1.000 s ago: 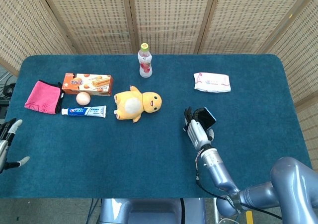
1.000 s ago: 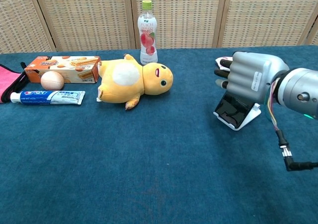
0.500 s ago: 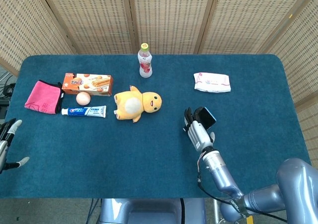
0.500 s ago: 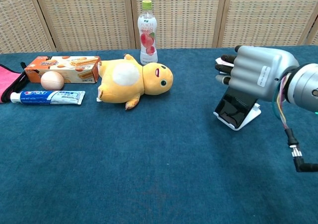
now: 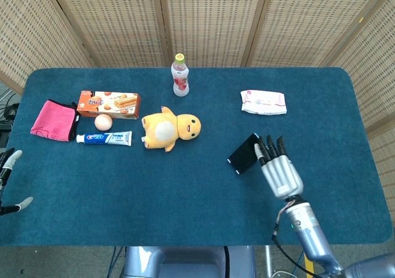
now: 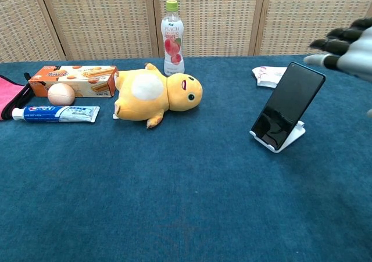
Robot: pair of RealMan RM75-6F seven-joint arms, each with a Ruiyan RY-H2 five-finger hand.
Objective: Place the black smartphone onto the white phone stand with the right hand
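One smartphone [image 6: 287, 106] on stand [image 6: 289, 137], right hand [image 5: 281, 172] just beside, apart.

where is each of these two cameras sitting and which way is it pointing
Head view: high above the near table edge, looking steeply down; shows the right hand with its forearm and the left hand at the left edge.
Chest view: well above the table, looking down at a slant towards the screens; only the right hand's fingertips show.
Both share the black smartphone leaning on the white phone stand.
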